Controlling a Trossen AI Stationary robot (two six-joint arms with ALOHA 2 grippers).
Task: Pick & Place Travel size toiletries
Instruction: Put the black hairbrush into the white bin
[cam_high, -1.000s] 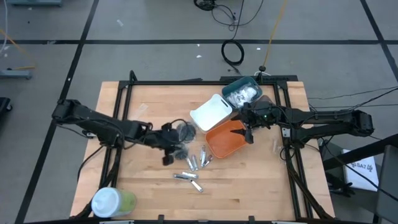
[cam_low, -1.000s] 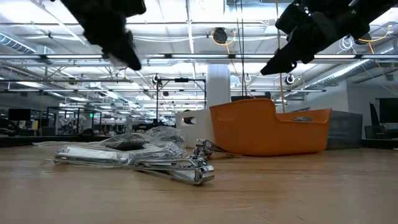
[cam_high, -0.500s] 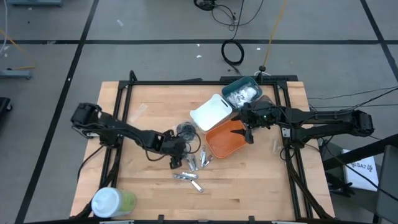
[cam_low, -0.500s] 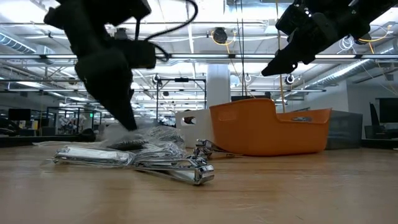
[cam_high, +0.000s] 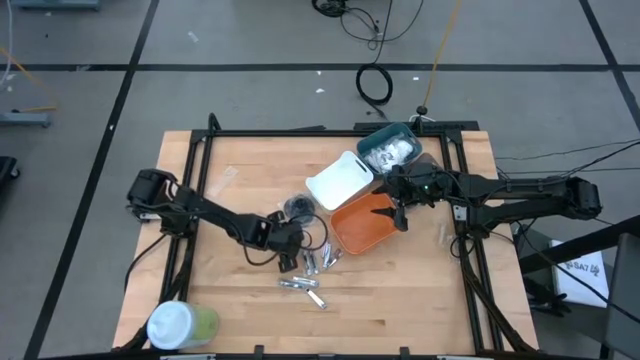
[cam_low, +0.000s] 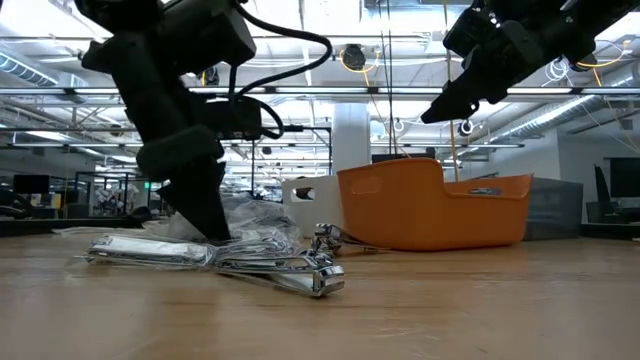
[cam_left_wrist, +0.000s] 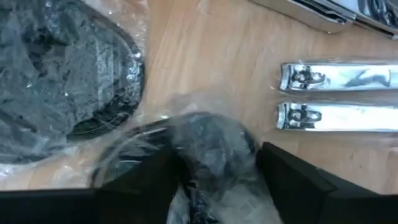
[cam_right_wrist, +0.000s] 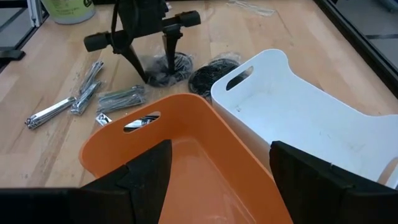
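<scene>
Toiletries lie in a loose heap on the bench: a wrapped dark item (cam_left_wrist: 208, 146) sits just between the fingers of your left claw (cam_high: 290, 256), a wrapped dark round disc (cam_left_wrist: 59, 68) lies just beside it, and silver nail clippers (cam_left_wrist: 339, 78) rest side by side a little further out. Your left claw is down at the heap with fingers spread on both sides of the wrapped item, not yet pinching it. Your right claw (cam_high: 402, 220) hangs spread and empty over the orange bin (cam_high: 365, 225), with the white bin (cam_right_wrist: 298, 118) just beside it and the teal bin (cam_high: 390, 150) beyond.

I judge the task far from finished: the orange and white bins look empty and most items are not yet moved. No writing can be read on anything in the heap.
</scene>
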